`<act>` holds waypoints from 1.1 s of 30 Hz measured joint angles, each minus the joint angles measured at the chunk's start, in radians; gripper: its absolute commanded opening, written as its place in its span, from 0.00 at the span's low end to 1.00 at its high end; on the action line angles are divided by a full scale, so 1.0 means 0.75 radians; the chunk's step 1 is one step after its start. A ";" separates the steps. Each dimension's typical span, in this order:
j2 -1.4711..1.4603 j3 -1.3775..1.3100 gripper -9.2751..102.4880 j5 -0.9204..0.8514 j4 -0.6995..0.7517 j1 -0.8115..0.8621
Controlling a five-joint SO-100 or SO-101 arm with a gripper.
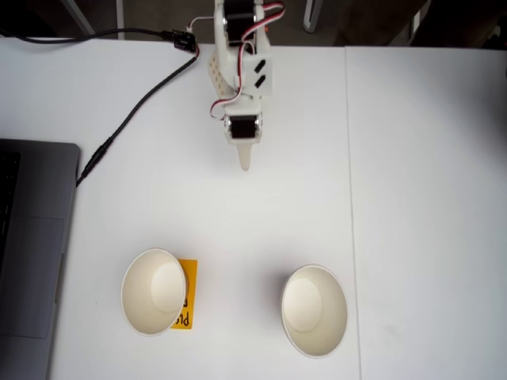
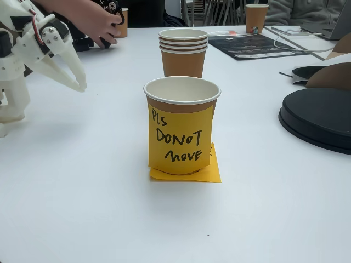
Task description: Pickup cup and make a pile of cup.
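Seen from above, a cup and a stack of cups stand apart low on the white bench — one (image 1: 154,291) at lower left touching an orange sticky note (image 1: 185,294), the other (image 1: 314,310) at lower centre. The tool (image 1: 245,164) hangs near the top centre, well clear of both, holding nothing; whether its fingers are spread, I cannot tell.

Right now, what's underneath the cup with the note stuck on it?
An orange sticky note lies flat on the table under the cup. The part beneath the cup's base is covered, so any writing there can't be seen.
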 measured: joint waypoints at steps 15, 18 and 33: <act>-0.634 -0.446 0.02 0.000 -0.098 -0.004; -0.800 -0.595 0.02 0.000 -0.102 -0.004; -1.307 -1.307 0.02 0.000 -0.102 0.027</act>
